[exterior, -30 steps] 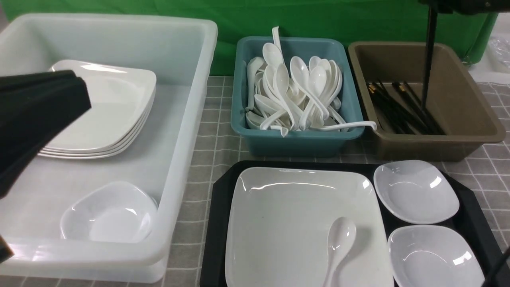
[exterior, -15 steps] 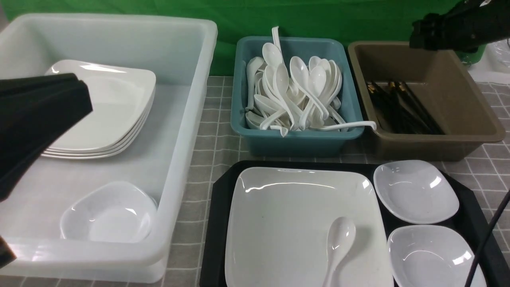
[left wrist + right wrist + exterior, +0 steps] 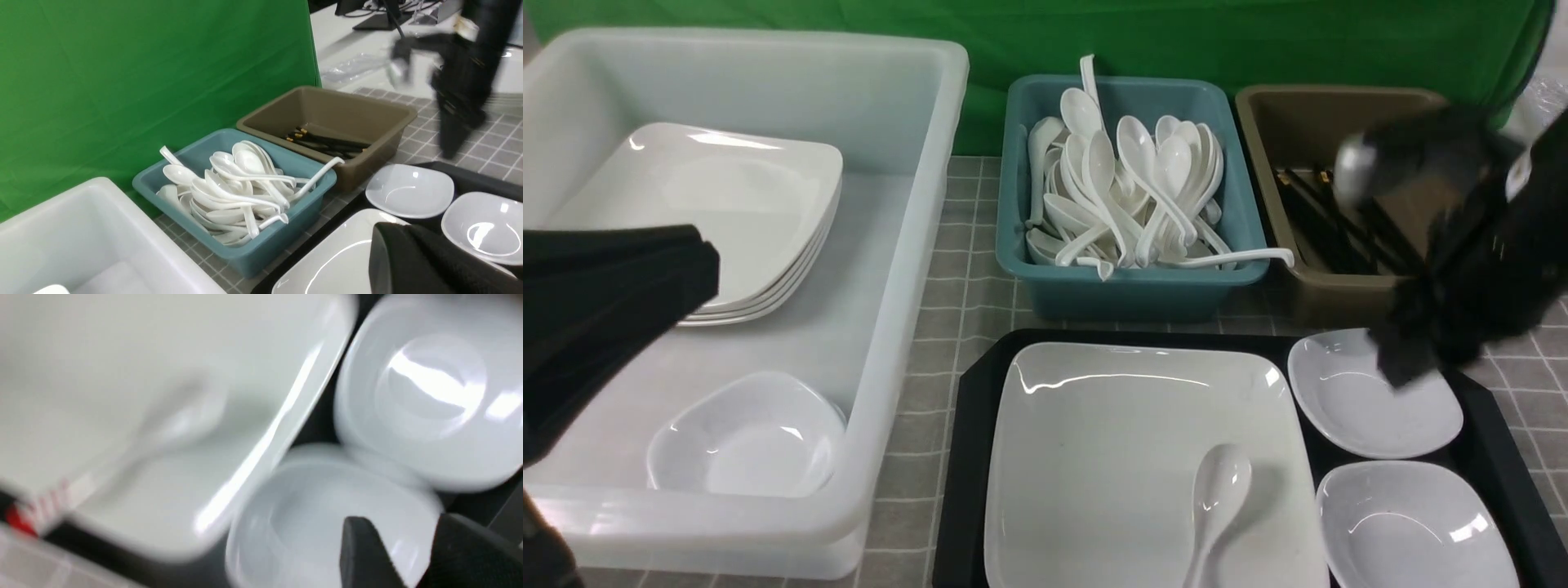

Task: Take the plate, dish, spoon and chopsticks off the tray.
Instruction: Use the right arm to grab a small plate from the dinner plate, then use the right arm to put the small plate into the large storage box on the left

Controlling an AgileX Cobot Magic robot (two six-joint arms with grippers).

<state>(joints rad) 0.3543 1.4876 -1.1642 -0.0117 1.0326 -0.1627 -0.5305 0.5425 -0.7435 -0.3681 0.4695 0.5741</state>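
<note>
Left edge of the front view: left gripper (image 3: 698,261), fingers pressed together, nothing seen between them, in front of the left side of the white tub (image 3: 907,245). Inside the tub: plate stack (image 3: 760,204) toward the upper left, tub dish (image 3: 747,437) toward the lower right.

Upper centre: teal bin (image 3: 1127,294), heaped with spare spoons (image 3: 1127,188). One handle hangs over its right rim.

Upper right: brown bin (image 3: 1298,122). The chopsticks (image 3: 1319,224) lie on its floor, partly hidden by the right arm.

Lower centre to lower right: tray (image 3: 968,457). The plate (image 3: 1111,457) fills its left and middle. The spoon (image 3: 1217,498) lies on the plate's lower right part, bowl end uppermost, handle running off the bottom edge. On the tray right of the plate: far dish (image 3: 1347,408) and near dish (image 3: 1413,531), just beside each other.

Right: right gripper (image 3: 1409,359), motion-blurred, over the far dish's right edge. In the right wrist view its fingers (image 3: 363,555) are spread apart with nothing between them and a dish below.
</note>
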